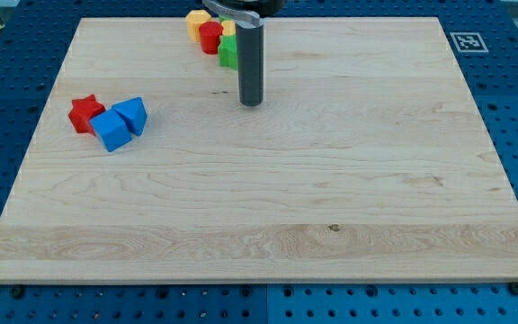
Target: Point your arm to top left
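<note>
Rod upright, my tip (252, 103) down on table (331, 198) near top edge.
No gripper fitted; tip just below green block (228, 52).

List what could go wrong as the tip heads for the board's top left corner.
1. My tip sits just below the view's right of the top cluster: green block, red block, yellow block. A straight path up-left would pass just below them and could clip them.
2. Pushed blocks could slide off the board's top edge.
</note>
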Controlling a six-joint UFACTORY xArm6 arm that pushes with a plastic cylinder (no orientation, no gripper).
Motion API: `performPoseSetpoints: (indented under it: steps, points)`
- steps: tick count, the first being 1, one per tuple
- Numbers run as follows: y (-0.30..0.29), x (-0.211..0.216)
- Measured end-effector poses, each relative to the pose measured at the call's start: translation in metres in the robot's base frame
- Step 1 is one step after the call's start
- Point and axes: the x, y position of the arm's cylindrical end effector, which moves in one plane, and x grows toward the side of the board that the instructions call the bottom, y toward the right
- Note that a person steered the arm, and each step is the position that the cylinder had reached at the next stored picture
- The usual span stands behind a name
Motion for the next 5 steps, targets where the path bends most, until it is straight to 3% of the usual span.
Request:
performPoseSetpoints:
  steps: [1,4,5]
  points:
    - [-0.026,-0.004]
    - [-0.239,-0.091]
    - [-0.257,-0.118]
